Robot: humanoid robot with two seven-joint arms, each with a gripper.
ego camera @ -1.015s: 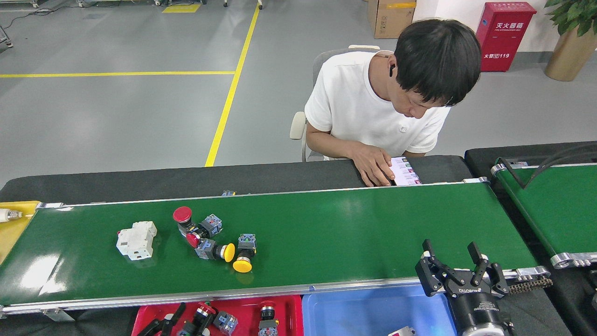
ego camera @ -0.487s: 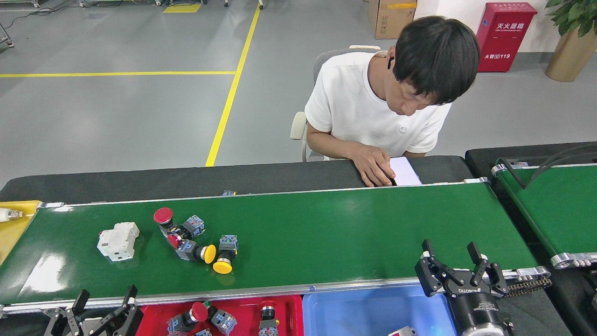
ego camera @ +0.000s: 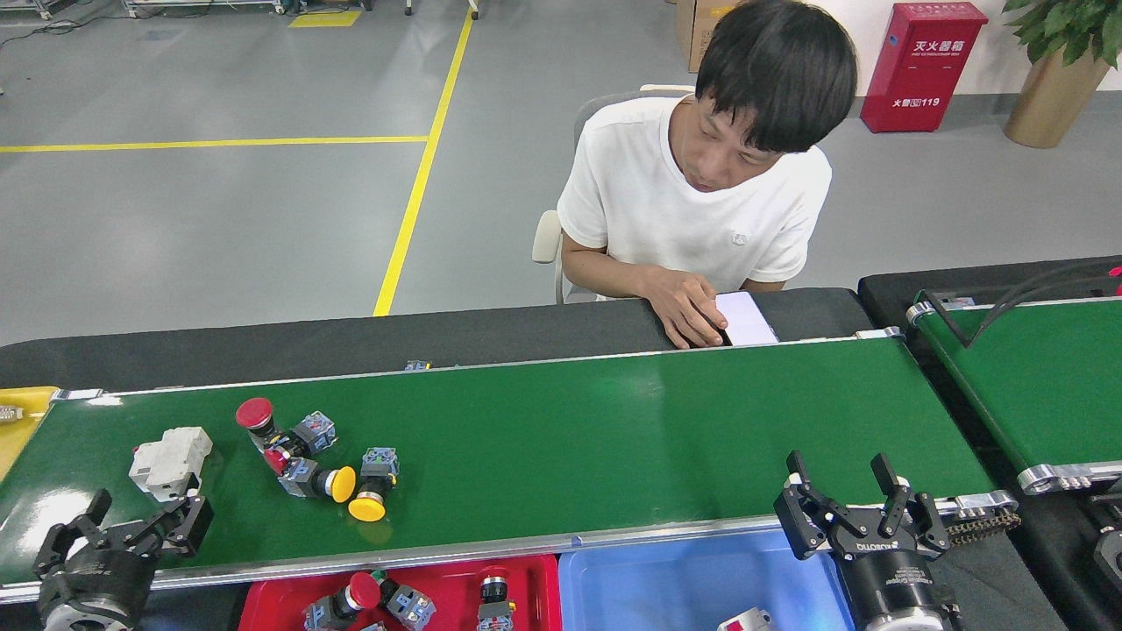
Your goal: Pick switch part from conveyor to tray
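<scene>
Left pincer point(ego camera: 123, 526) open beside the white switch point(ego camera: 171, 460); stiff, light plastic, probably best gripped across its flat sides.

My left tool point(ego camera: 123, 519) and right tool point(ego camera: 855, 499) both point roughly level with fingers spread, holding nothing.

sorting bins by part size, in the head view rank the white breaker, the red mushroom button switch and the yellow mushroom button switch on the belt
1. white circuit breaker, clearly largest.
2. and 3. red mushroom pushbutton switch and front yellow mushroom pushbutton switch look about alike; not ranked.
</scene>
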